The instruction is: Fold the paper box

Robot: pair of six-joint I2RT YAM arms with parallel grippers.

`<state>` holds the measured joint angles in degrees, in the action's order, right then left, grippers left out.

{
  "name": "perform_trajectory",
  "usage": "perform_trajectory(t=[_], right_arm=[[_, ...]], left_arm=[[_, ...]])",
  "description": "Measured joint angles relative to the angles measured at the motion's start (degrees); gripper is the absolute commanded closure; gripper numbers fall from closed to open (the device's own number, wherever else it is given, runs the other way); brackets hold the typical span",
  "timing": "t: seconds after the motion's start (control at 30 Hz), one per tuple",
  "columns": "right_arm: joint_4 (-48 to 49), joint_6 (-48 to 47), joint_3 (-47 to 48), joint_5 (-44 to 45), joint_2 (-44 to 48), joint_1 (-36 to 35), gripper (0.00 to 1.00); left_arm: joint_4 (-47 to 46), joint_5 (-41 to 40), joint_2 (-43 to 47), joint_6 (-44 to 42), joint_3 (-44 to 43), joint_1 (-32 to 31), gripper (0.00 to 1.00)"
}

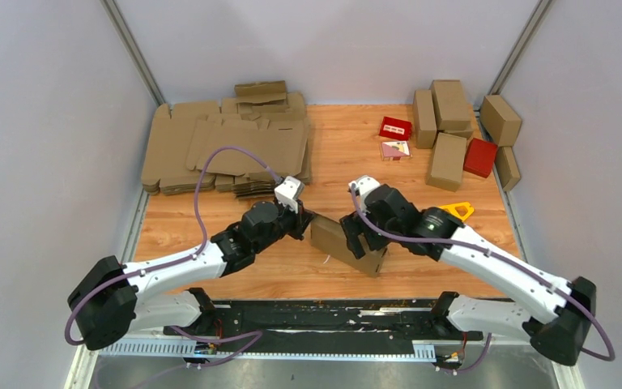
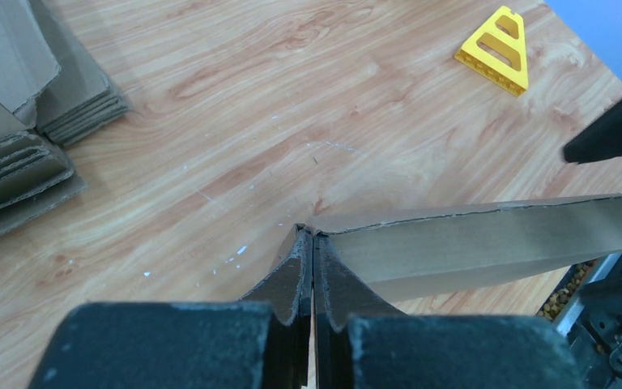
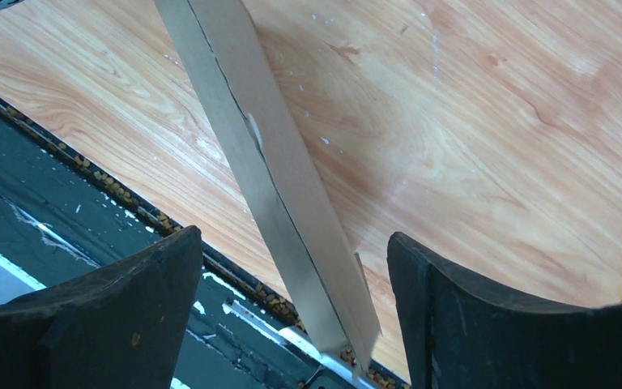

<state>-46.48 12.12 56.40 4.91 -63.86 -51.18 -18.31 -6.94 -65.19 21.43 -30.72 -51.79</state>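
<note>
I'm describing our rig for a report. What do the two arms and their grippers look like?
The left arm and right arm have white links with black joints. A purple cable loops along each. The left gripper and right gripper have broad black fingers.

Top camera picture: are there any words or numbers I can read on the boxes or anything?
None can be read.
Small red box: a pale label, too small to read.
Little box beside it: a pink and white print, too blurred to read.
Paper box, flat blanks, yellow triangle: plain, no text.
</note>
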Motion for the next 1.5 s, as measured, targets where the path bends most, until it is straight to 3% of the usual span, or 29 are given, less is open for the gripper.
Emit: perform_trajectory(t=[0.3, 0.53, 0.83, 1.1, 1.33, 1.5], right_arm=[[-5.64, 12.26, -6.27, 7.67, 18.32, 0.00, 0.37], [-10.05, 22.99, -9.97, 12.20, 30.75, 0.26, 0.41], [-11.08, 27.52, -10.78, 13.38, 25.99, 0.28, 0.63], [-8.90, 29.22, -12.63, 13.55, 24.09, 0.28, 0.68], [-7.23, 30.75, -12.90, 14.23, 22.77, 0.26, 0.90], [-7.87, 31.63, -12.22, 14.78, 21.68, 0.28, 0.93]], left_arm=[[6.19, -2.08, 0.31, 2.12, -2.84, -1.60, 1.00], [7.85, -4.22, -1.14, 3.48, -4.66, -3.26, 1.00], [9.57, -5.64, -1.09, 3.98, -5.42, -4.02, 1.00], [10.56, -6.25, -0.57, 3.96, -5.44, -4.48, 1.00], [12.24, -6.84, -0.50, 3.82, -6.34, -5.07, 1.00], [15.06, -8.41, -0.74, 3.67, -7.87, -6.12, 1.00]])
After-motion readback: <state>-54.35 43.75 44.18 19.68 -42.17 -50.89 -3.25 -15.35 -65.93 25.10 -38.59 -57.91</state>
